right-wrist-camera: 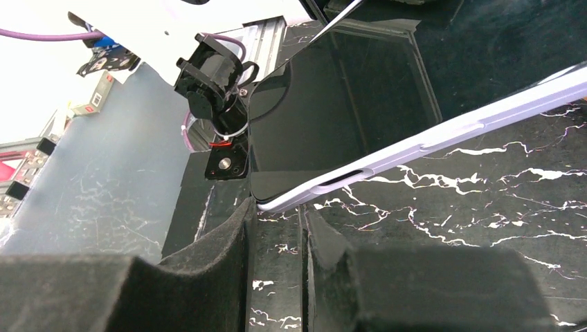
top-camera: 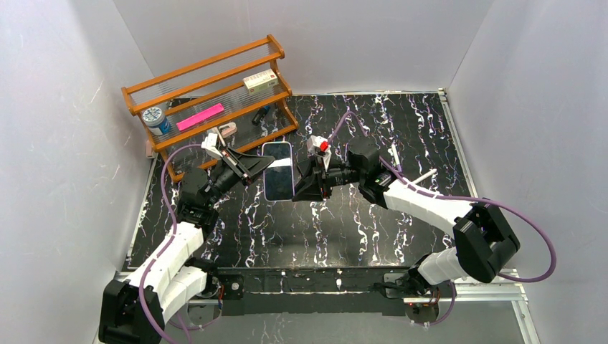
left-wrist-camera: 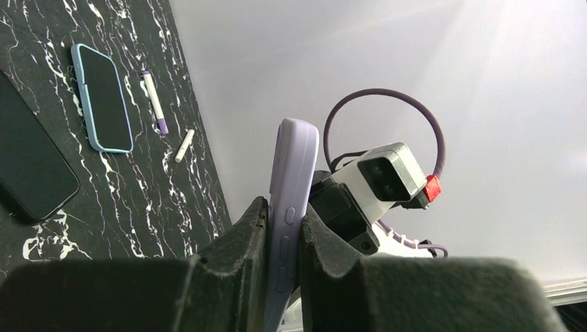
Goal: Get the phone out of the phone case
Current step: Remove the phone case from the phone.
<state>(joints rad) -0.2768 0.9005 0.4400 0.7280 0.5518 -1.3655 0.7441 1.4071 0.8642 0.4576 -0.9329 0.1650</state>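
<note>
- Held aloft over the worktop (top-camera: 358,222), between both arms: one phone (top-camera: 278,168) in one lilac case (left-wrist-camera: 297,159).
- Clamped on the case's edge: left pincer (left-wrist-camera: 284,207); firm grip needed there.
- Seen narrowly parted at the phone's corner: right pincer (right-wrist-camera: 278,211); hold impossible to tell.
- Best done by peeling the case lip off that corner, slowly.
- Counted beyond: two spare phones, a blue-cased phone (left-wrist-camera: 102,97) and a dark phone (left-wrist-camera: 31,162); two pens, a purple-tipped pen (left-wrist-camera: 154,102) and a white pen (left-wrist-camera: 184,145); one wooden rack (top-camera: 208,64).

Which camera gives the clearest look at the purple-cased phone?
Top external: the whole phone shows, screen up. Left wrist shows only its lilac edge, clamped in the left pincer; right wrist, just part of the screen and one side.
</note>
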